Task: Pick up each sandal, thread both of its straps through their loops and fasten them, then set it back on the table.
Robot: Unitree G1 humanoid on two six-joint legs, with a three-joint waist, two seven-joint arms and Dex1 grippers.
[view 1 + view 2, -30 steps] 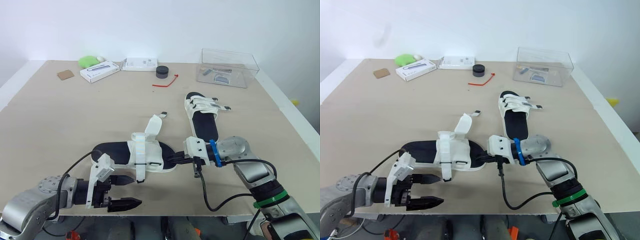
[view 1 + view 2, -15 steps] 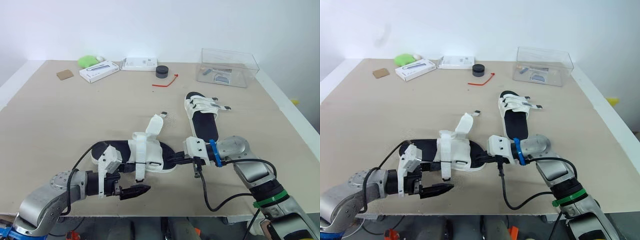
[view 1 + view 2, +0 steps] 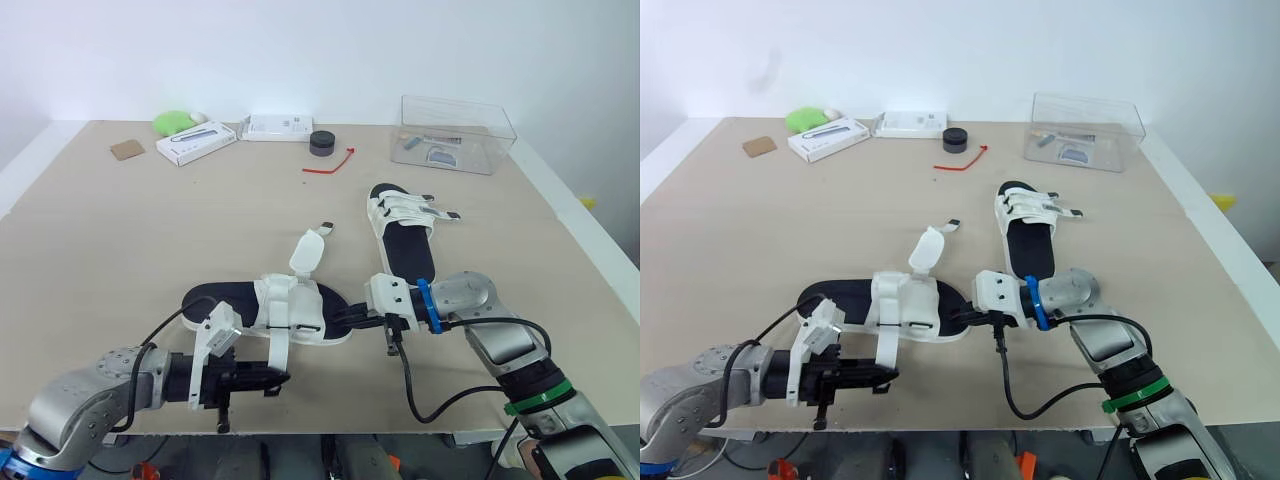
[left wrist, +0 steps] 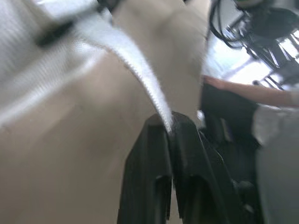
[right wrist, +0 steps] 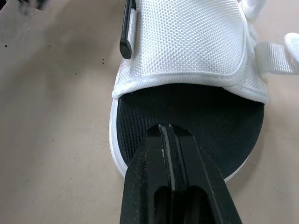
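The beige surface [image 3: 120, 240] carried two black-soled sandals with white mesh uppers. The near sandal [image 3: 230, 298] lay flat close to the front edge, and the far sandal [image 3: 405, 245] lay apart behind it. The right gripper [image 3: 352, 319] rested on the near sandal's black footbed, fingers together. The left gripper [image 3: 272, 379] had its fingers clamped on the hanging white woven strap [image 3: 279, 345].

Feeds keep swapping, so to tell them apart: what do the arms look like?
Both arms are silver-grey, with white wrist mounts and black cables; left pincer and right pincer are black. The right arm wears a blue band and green band.
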